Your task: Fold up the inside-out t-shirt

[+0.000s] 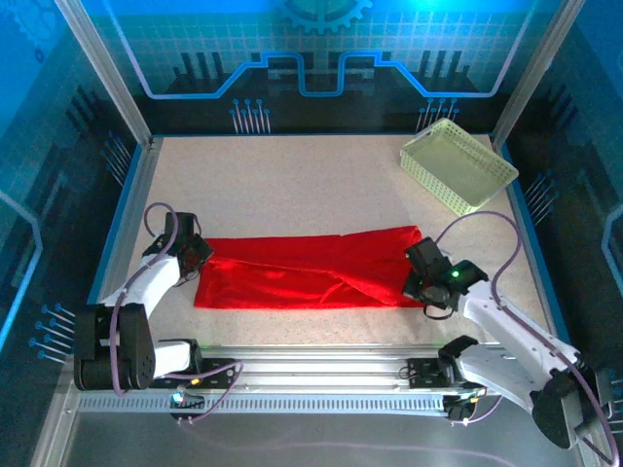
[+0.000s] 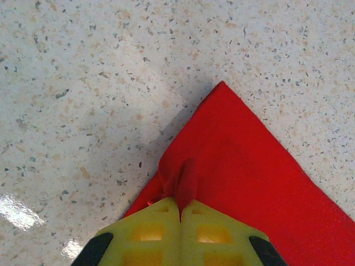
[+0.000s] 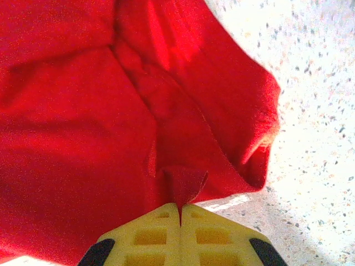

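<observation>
**Both ends pinched, a fold in hand**

The red t-shirt (image 1: 307, 268) lies as a long, narrow band across the near middle of the tabletop (image 1: 292, 185), running left to right between the two arms. It already looks doubled lengthwise.

The left end effector (image 2: 180, 208) is closed on a small pleat of red cloth at the band's left end, close to a pointed corner that lies flat on the speckled surface. The right end effector (image 3: 180, 213) is likewise clamped on a tuck of cloth at the right end, where the fabric is bunched and creased and one rounded fold curls up off the surface.

With both ends gripped, I judge the step to be a fold about to be let go. The next move probably calls for releasing both ends and leaving the cloth on the tabletop. The rumpled right side may need the more care.

Count: one t-shirt, one pale green lattice basket (image 1: 458, 163) at the far right and well apart from the shirt, and two end effectors.
</observation>
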### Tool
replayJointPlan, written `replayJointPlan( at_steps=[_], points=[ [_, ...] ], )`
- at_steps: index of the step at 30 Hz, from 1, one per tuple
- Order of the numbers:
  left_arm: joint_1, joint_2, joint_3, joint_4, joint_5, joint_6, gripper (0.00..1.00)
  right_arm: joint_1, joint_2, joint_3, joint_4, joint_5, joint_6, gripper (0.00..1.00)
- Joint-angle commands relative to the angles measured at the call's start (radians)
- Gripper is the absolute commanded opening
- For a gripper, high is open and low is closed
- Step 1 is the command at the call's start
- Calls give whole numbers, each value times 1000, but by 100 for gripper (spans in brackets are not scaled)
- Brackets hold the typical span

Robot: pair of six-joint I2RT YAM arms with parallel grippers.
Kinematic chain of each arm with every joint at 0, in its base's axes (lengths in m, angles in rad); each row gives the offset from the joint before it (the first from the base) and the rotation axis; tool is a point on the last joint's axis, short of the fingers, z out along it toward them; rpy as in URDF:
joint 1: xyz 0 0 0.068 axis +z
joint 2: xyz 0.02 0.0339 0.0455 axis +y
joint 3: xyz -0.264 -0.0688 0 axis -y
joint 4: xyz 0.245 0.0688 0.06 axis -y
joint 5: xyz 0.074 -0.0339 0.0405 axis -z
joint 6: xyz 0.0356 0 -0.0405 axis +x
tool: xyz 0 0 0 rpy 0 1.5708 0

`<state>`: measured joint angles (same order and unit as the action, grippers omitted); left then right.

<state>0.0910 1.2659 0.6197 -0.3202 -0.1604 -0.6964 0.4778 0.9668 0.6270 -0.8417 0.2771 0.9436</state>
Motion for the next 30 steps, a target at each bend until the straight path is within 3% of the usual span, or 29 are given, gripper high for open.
replayJointPlan(
  at_steps=[1,4,5,7,10,16,20,25,30],
  points=[
    [10,22,-16,-33,-11,-32,4,13,41,-21,36,18,24,0],
    [11,21,-18,-40,-5,-34,12,0,73,-19,59,47,-2,8],
    [13,16,-17,-49,-7,-35,21,-5,89,-13,60,54,-13,17],
    [12,2,-20,-68,-9,-41,26,-8,114,7,35,84,-20,38],
    [12,-60,-34,-106,-36,-57,46,-11,116,39,-1,151,-47,53],
    [11,-227,13,-176,-61,-27,55,-16,87,124,31,110,-182,54],
    [-38,-266,75,-201,-19,10,57,19,137,132,3,56,-160,54],
    [-221,-226,113,-175,-35,47,59,135,190,92,64,-17,-146,54],
    [-269,-80,101,-120,13,30,59,196,309,111,90,-24,-165,56]
  ],
)
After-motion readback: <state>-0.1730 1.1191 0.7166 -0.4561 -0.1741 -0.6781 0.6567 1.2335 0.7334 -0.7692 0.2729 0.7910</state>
